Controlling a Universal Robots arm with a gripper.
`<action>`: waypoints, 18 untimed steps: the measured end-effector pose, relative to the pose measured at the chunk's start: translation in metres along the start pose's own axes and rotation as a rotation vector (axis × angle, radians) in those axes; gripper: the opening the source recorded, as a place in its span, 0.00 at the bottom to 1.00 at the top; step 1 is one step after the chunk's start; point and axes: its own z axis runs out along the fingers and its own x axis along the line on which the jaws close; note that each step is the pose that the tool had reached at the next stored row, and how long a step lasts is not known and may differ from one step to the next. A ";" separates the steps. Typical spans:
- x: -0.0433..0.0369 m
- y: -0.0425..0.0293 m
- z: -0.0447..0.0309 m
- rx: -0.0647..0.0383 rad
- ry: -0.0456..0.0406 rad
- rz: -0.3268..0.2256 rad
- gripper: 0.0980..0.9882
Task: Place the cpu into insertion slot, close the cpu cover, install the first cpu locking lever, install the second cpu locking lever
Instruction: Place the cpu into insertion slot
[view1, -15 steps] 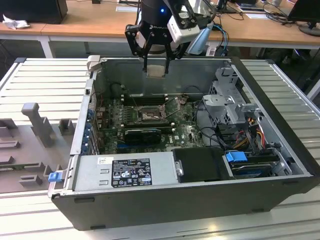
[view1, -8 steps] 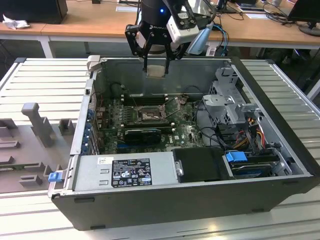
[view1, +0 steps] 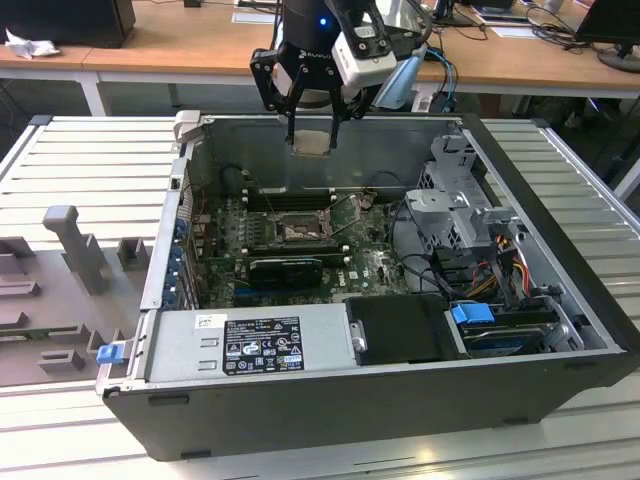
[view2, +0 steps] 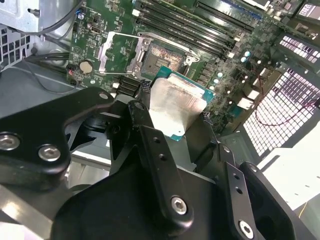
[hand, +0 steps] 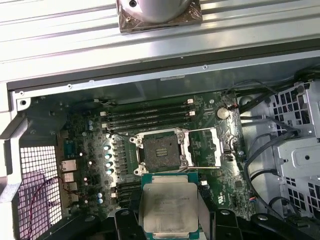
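- The gripper (view1: 312, 135) was closed on the cpu (hand: 169, 210), its fingers pinching two opposite edges.
- It hung over the open computer case (view1: 330, 400), well above the motherboard (hand: 90, 165).
- The insertion slot (hand: 159, 152) lay bare, with the cpu cover (hand: 204, 147) swung open beside it and the memory slots (hand: 147, 116) along its far side.

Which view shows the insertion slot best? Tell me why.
The first wrist view: the insertion slot lies nearly face-on, its whole rim unobstructed. The second wrist view shows it slanted beyond the cpu; the exterior view shows it from afar, deep in the computer case.
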 end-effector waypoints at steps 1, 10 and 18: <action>0.0000 0.0000 0.0000 0.000 -0.0006 0.006 0.48; 0.0000 0.0000 0.0003 -0.001 -0.0035 0.039 0.48; 0.0000 -0.0001 0.0006 -0.002 -0.0086 0.096 0.48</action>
